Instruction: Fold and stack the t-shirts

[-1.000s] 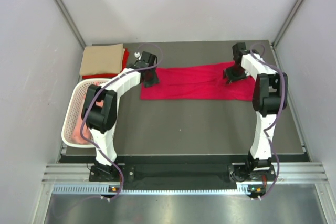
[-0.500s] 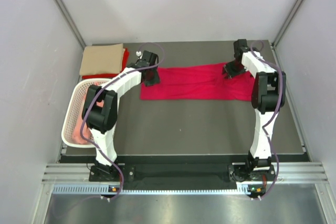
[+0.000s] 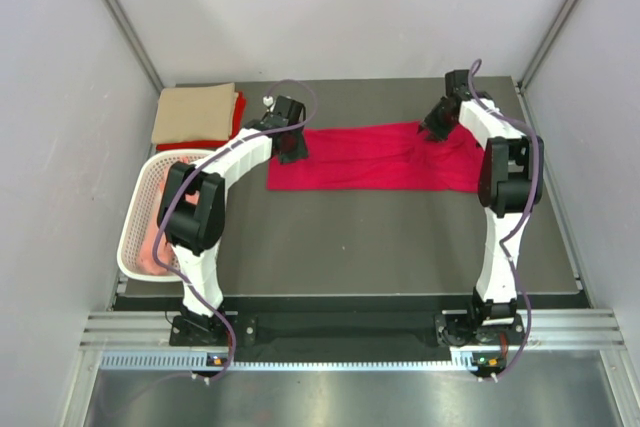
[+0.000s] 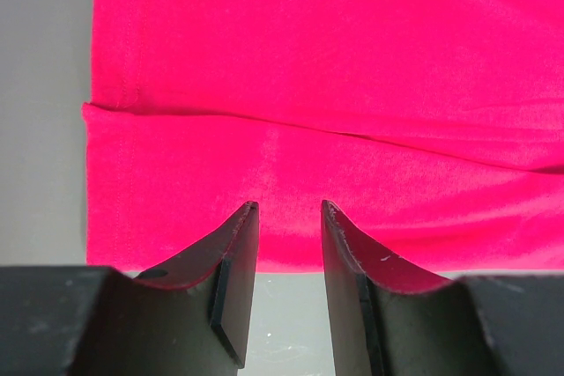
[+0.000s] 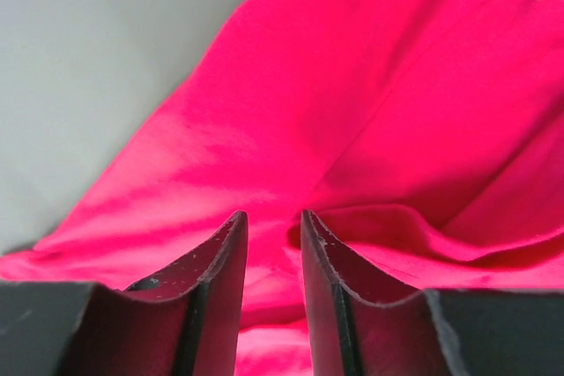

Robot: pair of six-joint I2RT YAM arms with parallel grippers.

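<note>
The crimson t-shirt (image 3: 370, 159) is spread across the far half of the table (image 3: 380, 237), its ends overhung by the left gripper (image 4: 288, 209) and right gripper (image 5: 273, 216), jaws narrowly apart, unclamped.

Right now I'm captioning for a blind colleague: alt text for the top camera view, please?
A red t-shirt lies spread across the far side of a dark table, the left gripper at its left end, the right gripper at its right. A folded tan shirt sits far left, a white basket nearer.
</note>
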